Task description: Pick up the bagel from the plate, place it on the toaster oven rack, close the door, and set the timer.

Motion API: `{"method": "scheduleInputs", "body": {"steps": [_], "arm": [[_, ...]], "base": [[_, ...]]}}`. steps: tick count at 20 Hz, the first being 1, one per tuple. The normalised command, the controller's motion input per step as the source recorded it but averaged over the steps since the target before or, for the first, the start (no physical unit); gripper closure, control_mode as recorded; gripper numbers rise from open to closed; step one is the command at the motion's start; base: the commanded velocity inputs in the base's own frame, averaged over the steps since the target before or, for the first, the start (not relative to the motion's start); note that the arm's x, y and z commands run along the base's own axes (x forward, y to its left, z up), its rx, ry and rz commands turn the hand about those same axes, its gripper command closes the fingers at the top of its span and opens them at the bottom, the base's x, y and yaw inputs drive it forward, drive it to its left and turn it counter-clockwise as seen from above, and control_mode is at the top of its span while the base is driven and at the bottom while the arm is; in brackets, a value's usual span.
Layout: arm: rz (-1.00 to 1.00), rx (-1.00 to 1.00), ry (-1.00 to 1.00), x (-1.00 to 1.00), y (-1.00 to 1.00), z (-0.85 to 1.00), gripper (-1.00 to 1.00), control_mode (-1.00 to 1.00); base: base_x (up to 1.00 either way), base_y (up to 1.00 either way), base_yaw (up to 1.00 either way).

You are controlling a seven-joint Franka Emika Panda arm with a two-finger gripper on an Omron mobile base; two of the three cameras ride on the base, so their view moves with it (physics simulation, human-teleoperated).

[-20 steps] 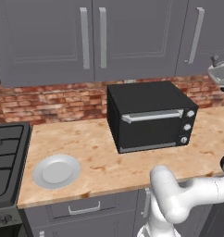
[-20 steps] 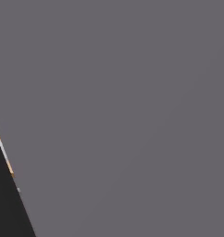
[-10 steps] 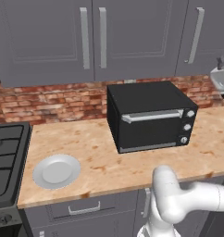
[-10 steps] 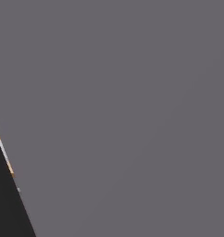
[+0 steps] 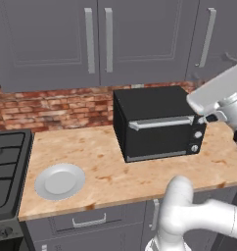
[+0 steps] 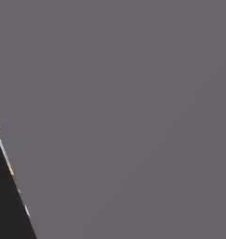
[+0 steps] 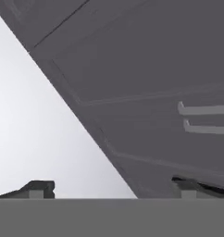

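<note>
The light-grey plate (image 5: 59,180) lies on the wooden counter's left part, and I see no bagel on it; the bagel is out of view. The black toaster oven (image 5: 157,122) stands at the back right of the counter. Its door (image 5: 159,137), with a silver bar handle (image 5: 162,122), is shut, so the rack is hidden. My arm's wrist (image 5: 233,115) hangs at the right edge, level with the oven's top. In the hand view my gripper (image 7: 111,190) is open with nothing between its fingertips (image 7: 37,189), facing grey cabinet doors (image 7: 169,83).
A black stove (image 5: 5,166) borders the counter (image 5: 106,162) on the left. Grey wall cabinets (image 5: 98,39) hang above a brick backsplash (image 5: 66,108). The oven's knobs (image 5: 198,135) sit on its right front. A grey surface (image 6: 133,102) stands close to the right base camera.
The arm's white link at the right edge has swung further into the left base view, toward the oven's right side. Plate and oven have not moved.
</note>
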Motion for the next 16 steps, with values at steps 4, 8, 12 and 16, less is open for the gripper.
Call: {"method": "scheduleInputs", "body": {"steps": [4, 8, 12, 16], "arm": [[0.41, 0.00, 0.16, -0.15, 0.77, 0.00, -1.00, -1.00], [0.19, -0.27, -0.53, -0.25, 0.43, 0.02, -1.00, -1.00], [0.04, -0.53, -0.99, -0.08, 0.26, 0.00, -1.00, -1.00], [0.00, -0.63, -1.00, 0.00, 0.30, -0.01, -1.00, -1.00]], "base": [[0.00, 0.00, 0.00], [0.00, 0.00, 0.00], [0.00, 0.00, 0.00], [0.00, 0.00, 0.00]]}}
